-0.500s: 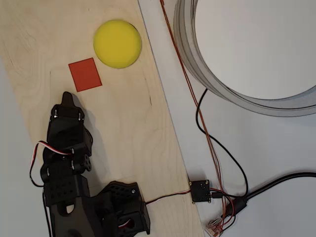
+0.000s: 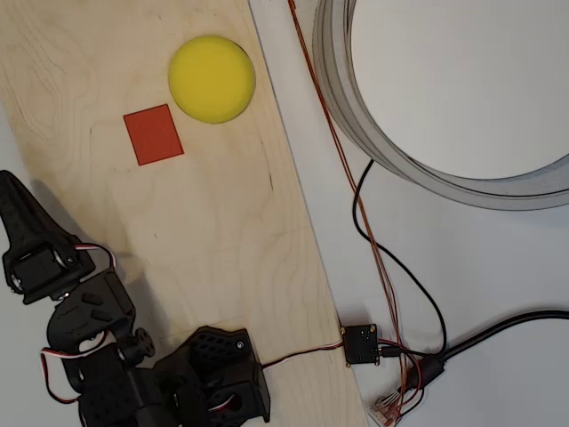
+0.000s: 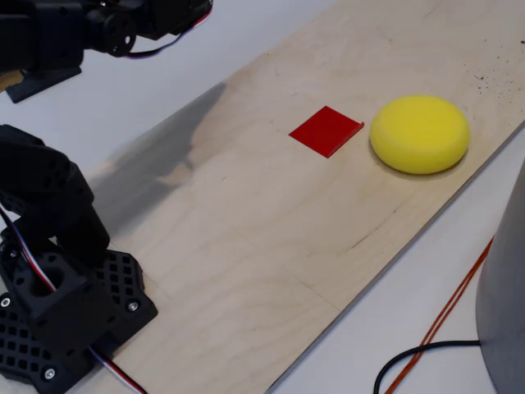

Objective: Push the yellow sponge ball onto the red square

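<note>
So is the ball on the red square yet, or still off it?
Off. The ball sits beside the square, a strip of bare wood between them in both views.

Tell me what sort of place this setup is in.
Probably a hobby or lab workbench: a bare plywood board on a white table, loose wires and a small circuit board, and a black printed robot arm.

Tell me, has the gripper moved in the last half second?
Yes. In the overhead view the gripper has swung left, away from the red square, out to the wooden board's left edge. The yellow sponge ball hasn't shifted.
</note>
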